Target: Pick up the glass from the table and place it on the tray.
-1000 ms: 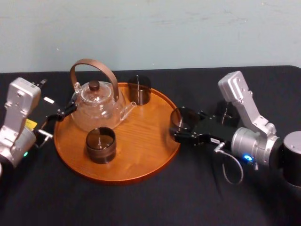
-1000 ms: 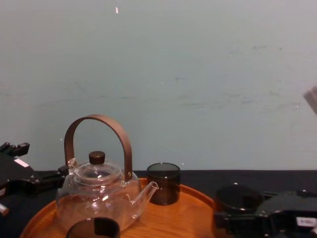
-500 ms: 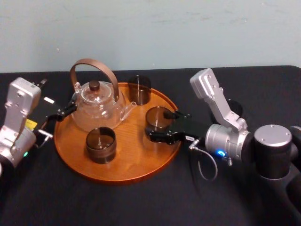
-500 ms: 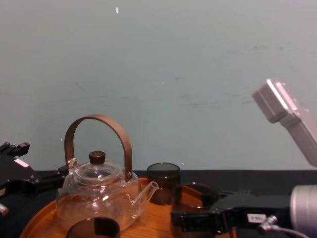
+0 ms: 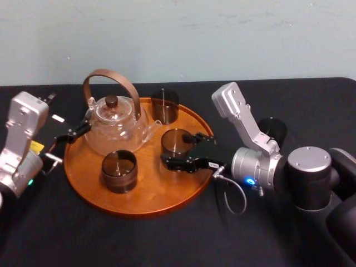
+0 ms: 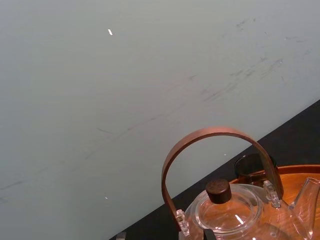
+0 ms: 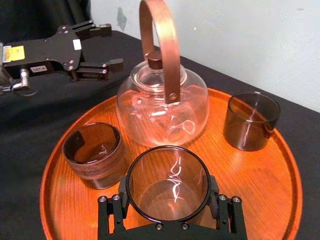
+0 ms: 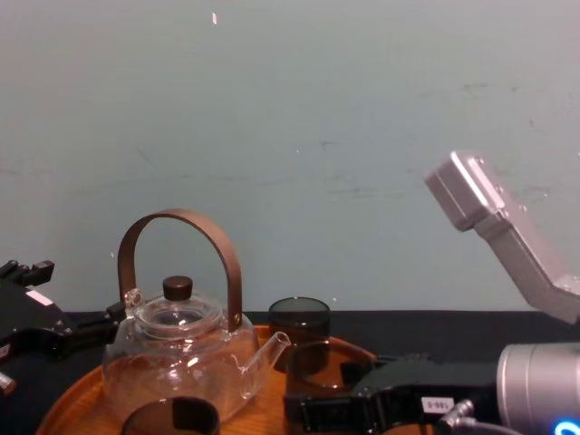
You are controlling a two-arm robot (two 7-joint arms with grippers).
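So: right gripper (image 5: 179,150) fingers clamped around the glass (image 7: 167,186), over the tray (image 5: 150,190) right of centre; resting or lifted, can't tell. Left gripper (image 7: 112,46) spread, empty, beside the teapot (image 5: 114,128).

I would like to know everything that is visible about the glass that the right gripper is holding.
The glass is a short, round tumbler of smoky, see-through material with a darker rim, and it looks empty. It is upright, mouth up, clamped between the two black fingers of the right gripper, one on each side. It is over the wooden tray, right of its centre, close to the spout of the teapot. Whether its base touches the tray cannot be told.
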